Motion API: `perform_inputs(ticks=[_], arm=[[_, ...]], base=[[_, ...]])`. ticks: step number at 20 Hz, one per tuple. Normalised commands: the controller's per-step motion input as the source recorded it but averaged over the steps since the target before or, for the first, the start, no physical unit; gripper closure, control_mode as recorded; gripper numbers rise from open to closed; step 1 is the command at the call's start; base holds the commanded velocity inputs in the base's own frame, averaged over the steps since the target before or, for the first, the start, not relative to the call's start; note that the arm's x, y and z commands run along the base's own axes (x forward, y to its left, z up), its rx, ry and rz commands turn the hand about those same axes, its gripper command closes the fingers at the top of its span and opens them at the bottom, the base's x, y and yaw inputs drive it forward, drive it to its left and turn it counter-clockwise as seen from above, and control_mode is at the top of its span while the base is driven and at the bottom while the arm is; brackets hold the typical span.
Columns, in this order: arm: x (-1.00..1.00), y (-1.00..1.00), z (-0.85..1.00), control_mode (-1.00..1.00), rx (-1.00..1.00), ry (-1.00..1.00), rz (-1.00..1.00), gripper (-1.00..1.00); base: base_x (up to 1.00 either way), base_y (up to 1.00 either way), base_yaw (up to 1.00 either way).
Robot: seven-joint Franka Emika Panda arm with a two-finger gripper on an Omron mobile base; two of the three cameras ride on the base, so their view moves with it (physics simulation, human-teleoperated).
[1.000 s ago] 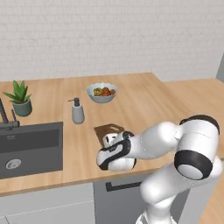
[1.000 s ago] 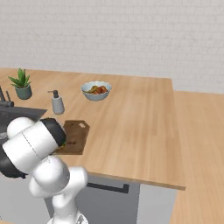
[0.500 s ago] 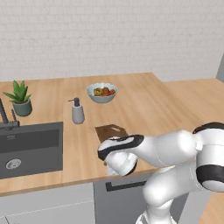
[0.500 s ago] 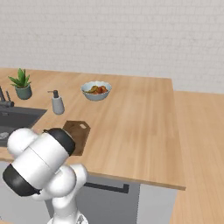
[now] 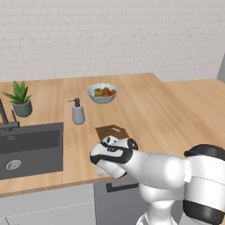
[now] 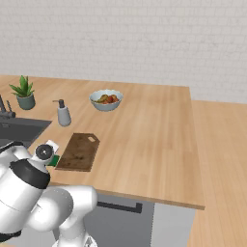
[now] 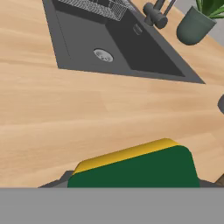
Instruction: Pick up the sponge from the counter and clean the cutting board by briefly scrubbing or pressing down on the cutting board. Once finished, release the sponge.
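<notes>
One broad tan worktop [image 6: 154,130] carries everything, with the dark sink [image 7: 113,48] set into it at the left. The brown cutting board [image 6: 78,151] lies near the front edge, right of the sink. The sponge [image 7: 135,168] is held in the gripper, just left of the board. The fingers are closed on it.

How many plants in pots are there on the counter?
1. The potted plant stands on the counter at its far left, behind the sink. The hand view shows its pot next to the faucet. No other is hidden behind the arm.
</notes>
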Motion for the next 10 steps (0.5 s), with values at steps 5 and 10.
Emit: perform_inputs(ticks=[5,10], arm=[[0.88,0.40,0.78,-1.00,-0.06,0.37,0.00,1.00],[0.13,0.45,-0.35,-1.00,-0.12,0.40,0.06,1.00]], base=[[0.00,0.00,0.00],[0.00,0.00,0.00]])
